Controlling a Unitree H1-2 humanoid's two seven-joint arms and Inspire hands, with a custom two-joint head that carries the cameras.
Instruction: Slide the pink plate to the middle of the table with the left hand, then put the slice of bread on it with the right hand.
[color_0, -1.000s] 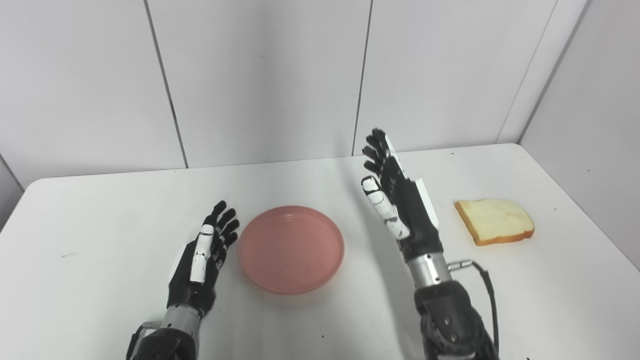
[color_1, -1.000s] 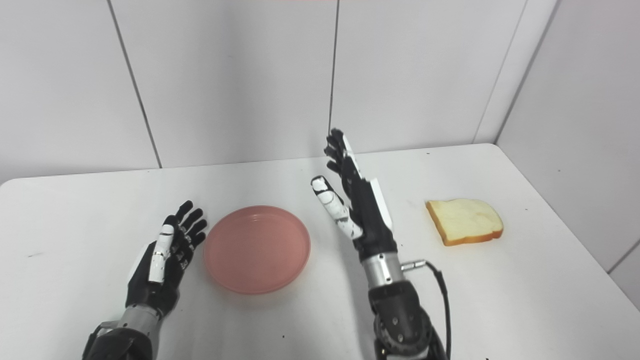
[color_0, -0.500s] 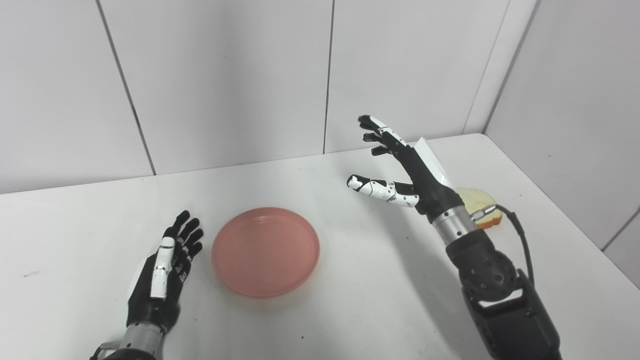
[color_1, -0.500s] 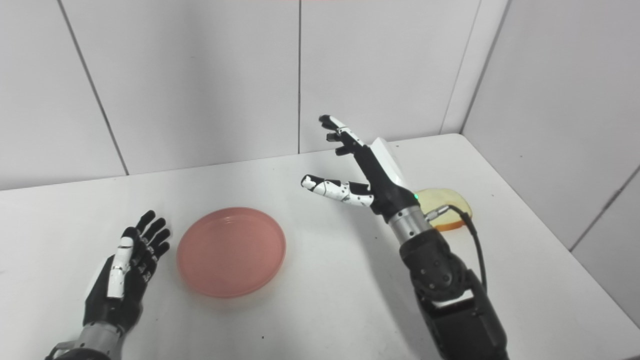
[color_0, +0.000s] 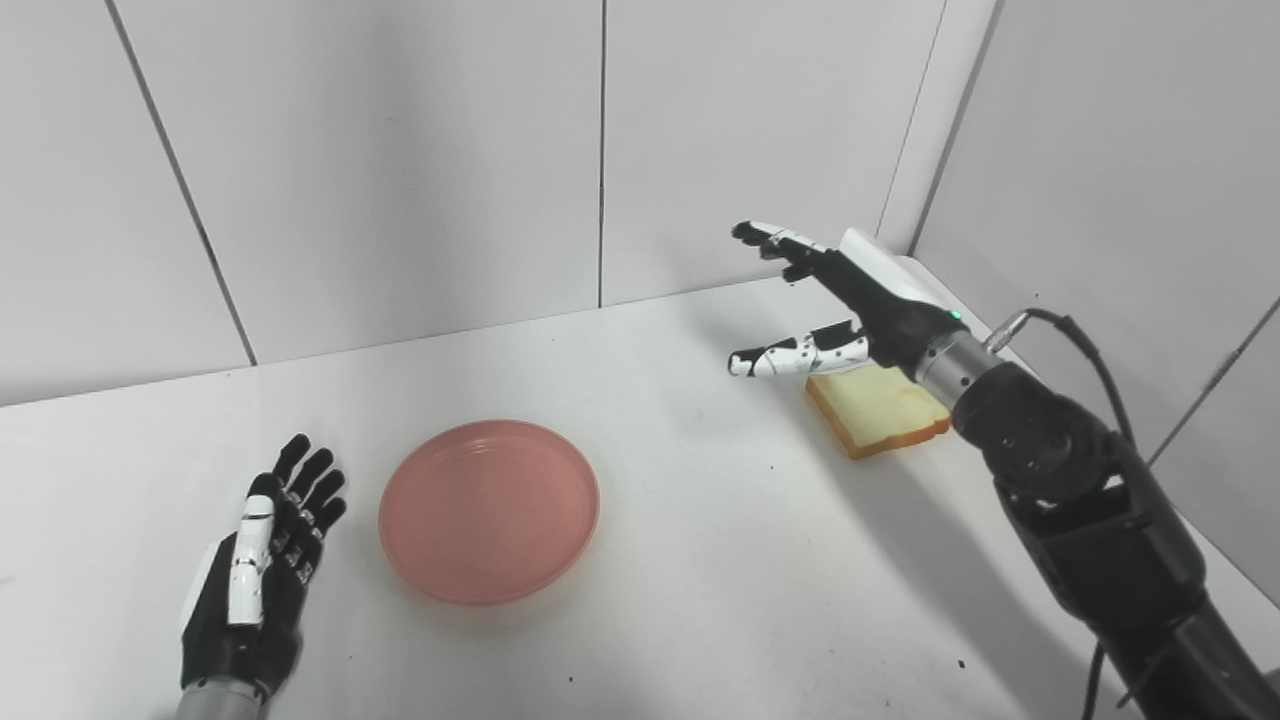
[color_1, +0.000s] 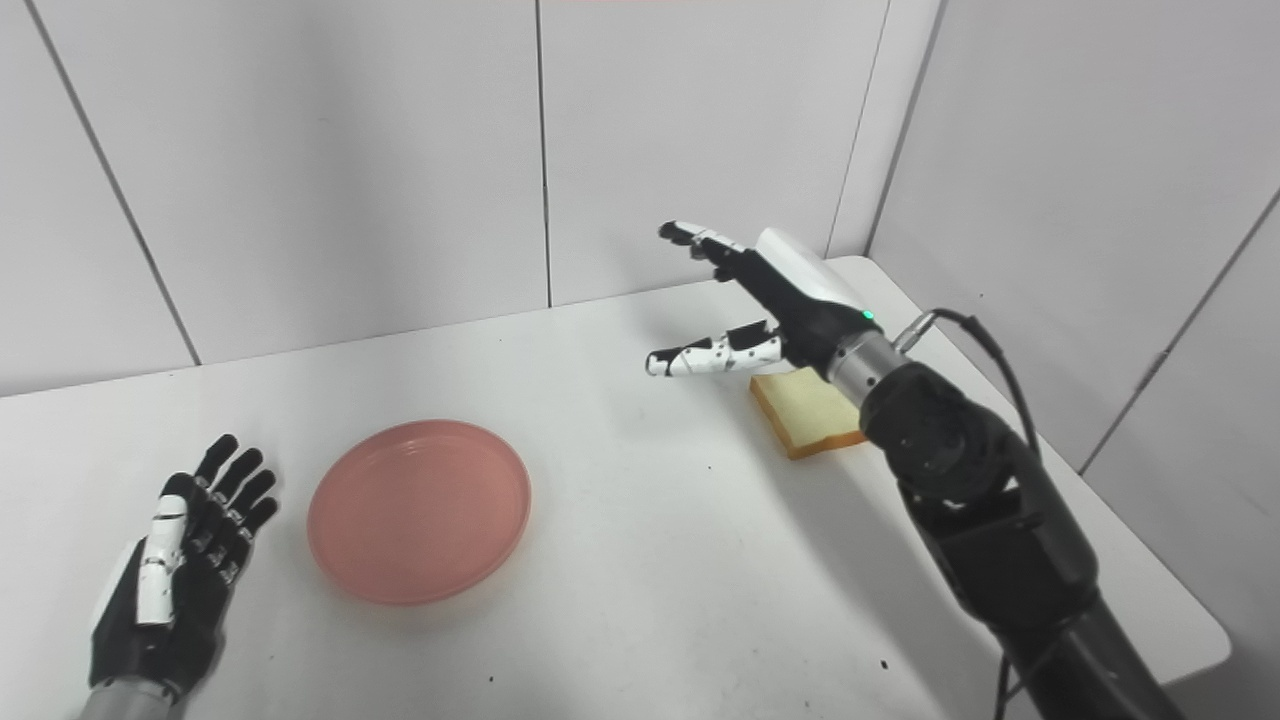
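Observation:
The pink plate (color_0: 489, 510) lies flat on the white table (color_0: 700, 560), left of its middle. My left hand (color_0: 258, 580) rests open on the table just left of the plate, a small gap away, fingers straight. The slice of bread (color_0: 880, 414) lies at the table's right side. My right hand (color_0: 840, 300) is open and raised above the bread's far left part, fingers spread and pointing left, thumb below. The wrist hides part of the bread. Both also show in the right eye view: the plate (color_1: 419, 510) and the bread (color_1: 808, 416).
White wall panels (color_0: 400, 150) close off the table at the back and on the right. The table's right edge (color_1: 1150, 560) runs close beside my right forearm. Small dark specks dot the tabletop.
The camera has turned right, so the whole scene shifted left. My right hand swung right and rose over the bread, turning palm down. The left hand and plate kept their places on the table.

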